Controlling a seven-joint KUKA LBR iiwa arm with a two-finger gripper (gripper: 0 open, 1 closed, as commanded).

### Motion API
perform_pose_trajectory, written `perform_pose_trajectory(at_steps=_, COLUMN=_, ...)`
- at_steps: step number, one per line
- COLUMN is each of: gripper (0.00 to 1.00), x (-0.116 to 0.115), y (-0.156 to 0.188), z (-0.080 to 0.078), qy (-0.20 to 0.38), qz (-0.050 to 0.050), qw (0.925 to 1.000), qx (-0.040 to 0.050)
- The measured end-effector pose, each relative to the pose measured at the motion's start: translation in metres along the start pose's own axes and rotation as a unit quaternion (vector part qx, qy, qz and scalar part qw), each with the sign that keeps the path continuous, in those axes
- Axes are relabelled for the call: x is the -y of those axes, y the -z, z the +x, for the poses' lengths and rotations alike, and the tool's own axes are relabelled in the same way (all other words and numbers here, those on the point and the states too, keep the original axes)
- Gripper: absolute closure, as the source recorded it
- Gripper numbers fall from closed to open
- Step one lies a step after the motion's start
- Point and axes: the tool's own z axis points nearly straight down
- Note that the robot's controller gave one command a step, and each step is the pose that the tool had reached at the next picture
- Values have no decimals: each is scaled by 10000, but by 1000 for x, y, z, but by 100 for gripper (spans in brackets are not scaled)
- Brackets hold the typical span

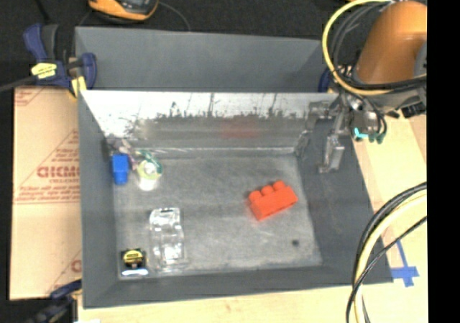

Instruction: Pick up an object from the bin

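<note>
Currently, your gripper (320, 143), fingers wide and empty, sits at the far-right corner of the bin (215, 62); red brick (272, 200) lies lower-left, long axis slanting up-right.

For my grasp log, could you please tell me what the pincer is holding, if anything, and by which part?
Nothing: the pincer hangs open and empty by the bin's right wall, apart from the orange brick.

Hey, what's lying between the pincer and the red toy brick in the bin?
Nothing. In the camera view, the grey bin floor between the pincer and the red toy brick is bare.
</note>
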Motion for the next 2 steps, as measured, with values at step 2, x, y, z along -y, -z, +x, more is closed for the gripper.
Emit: perform_pose_trajectory(at_steps=2, gripper=0, x=-74, y=-124, z=52, qy=789, qz=-20, qw=9969, qx=-1)
